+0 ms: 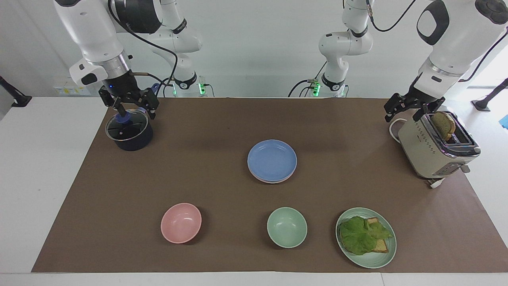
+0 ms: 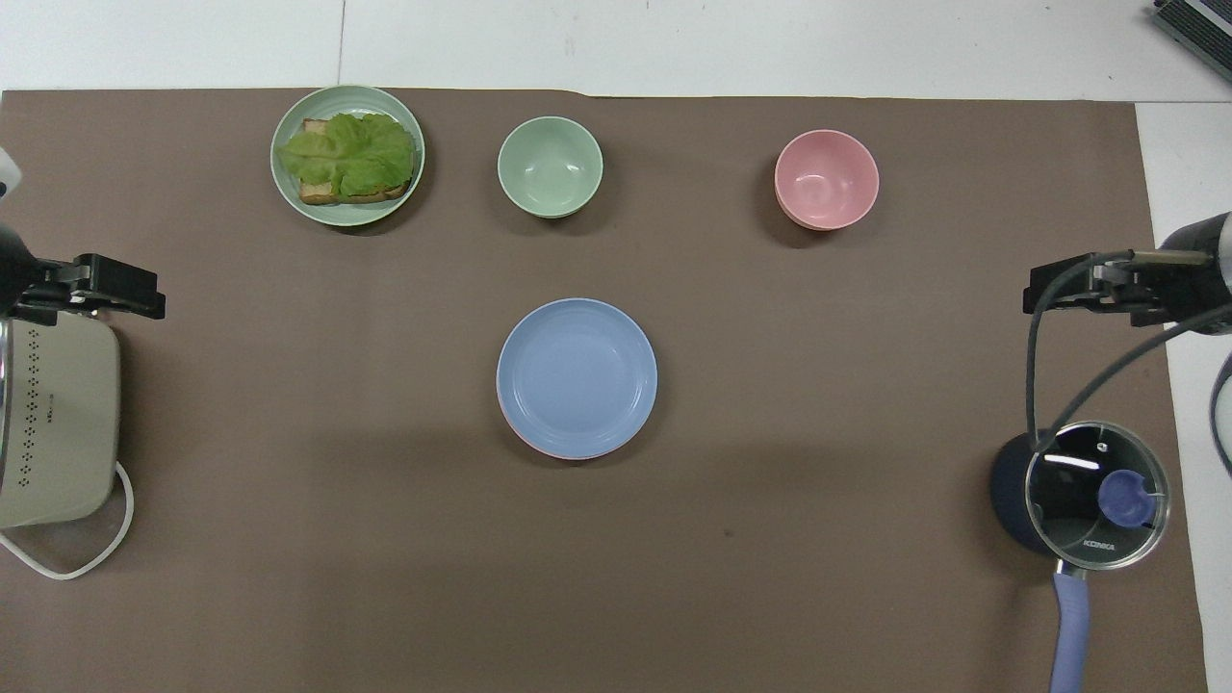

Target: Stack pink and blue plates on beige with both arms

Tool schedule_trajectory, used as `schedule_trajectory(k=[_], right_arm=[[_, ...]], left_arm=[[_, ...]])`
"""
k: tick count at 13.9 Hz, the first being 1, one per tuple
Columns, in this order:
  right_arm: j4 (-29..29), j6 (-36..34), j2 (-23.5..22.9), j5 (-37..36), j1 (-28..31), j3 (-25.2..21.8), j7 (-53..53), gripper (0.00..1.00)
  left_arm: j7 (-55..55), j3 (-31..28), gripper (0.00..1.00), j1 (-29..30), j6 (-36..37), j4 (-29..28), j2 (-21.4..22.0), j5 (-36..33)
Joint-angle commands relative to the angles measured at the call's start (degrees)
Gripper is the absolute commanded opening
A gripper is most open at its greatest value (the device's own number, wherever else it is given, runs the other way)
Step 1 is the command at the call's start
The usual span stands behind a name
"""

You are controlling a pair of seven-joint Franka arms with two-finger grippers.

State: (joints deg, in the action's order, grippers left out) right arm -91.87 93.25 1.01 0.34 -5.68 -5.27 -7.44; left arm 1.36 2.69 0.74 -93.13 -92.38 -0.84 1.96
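The blue plate lies on top of a stack in the middle of the brown mat. A thin rim of the pink plate shows just under it. The beige plate is hidden beneath them. My right gripper hangs open and empty high above the mat, in front of the lidded pot at the right arm's end. My left gripper waits open and empty beside the toaster at the left arm's end. Neither gripper touches the stack.
A dark pot with a glass lid stands nearer the robots than my right gripper. A beige toaster holds a slice of toast. Farther from the robots stand a pink bowl, a green bowl and a green plate with lettuce and toast.
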Motion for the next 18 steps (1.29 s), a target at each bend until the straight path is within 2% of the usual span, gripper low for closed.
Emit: schedule_trajectory(k=[1,2,4,6,8,10,15,18], right_arm=[[1.7,-2.64,0.83,-0.78,0.5,-0.79,2.86,1.0],[-0.74,-2.03,2.23,-0.26,0.5,-1.06,3.04,1.0],[-1.2,-2.81,2.69,-0.34,0.76,-1.32,3.39,1.0],[0.02,-3.6,2.6,-1.21,0.85,-1.32,6.36,1.0],[2.47,-7.28,2.51,-1.13,1.02,-1.5,7.79,1.0],[2.22,-8.52,2.95,-0.96,1.02,-1.59,7.7,1.0],[-1.29,-6.69,5.49,-1.13,0.41,-1.68,8.14,1.0],[-1.56,-6.42,5.5,-1.13,0.41,-1.67,8.31,1.0]], left_arm=[[-0.31,0.21,1.0,0.22,0.85,0.53,-0.04,-0.82],[-0.31,0.21,1.0,0.22,0.85,0.53,0.05,-0.82],[-0.31,0.21,1.0,0.22,0.85,0.53,0.05,-0.82],[-0.31,0.21,1.0,0.22,0.85,0.53,0.05,-0.82],[-0.31,0.21,1.0,0.22,0.85,0.53,0.05,-0.82],[-0.31,0.21,1.0,0.22,0.85,0.53,0.05,-0.82],[-0.22,0.21,1.0,0.22,0.85,0.53,0.05,-0.82],[-0.31,0.21,1.0,0.22,0.85,0.53,0.05,-0.82]])
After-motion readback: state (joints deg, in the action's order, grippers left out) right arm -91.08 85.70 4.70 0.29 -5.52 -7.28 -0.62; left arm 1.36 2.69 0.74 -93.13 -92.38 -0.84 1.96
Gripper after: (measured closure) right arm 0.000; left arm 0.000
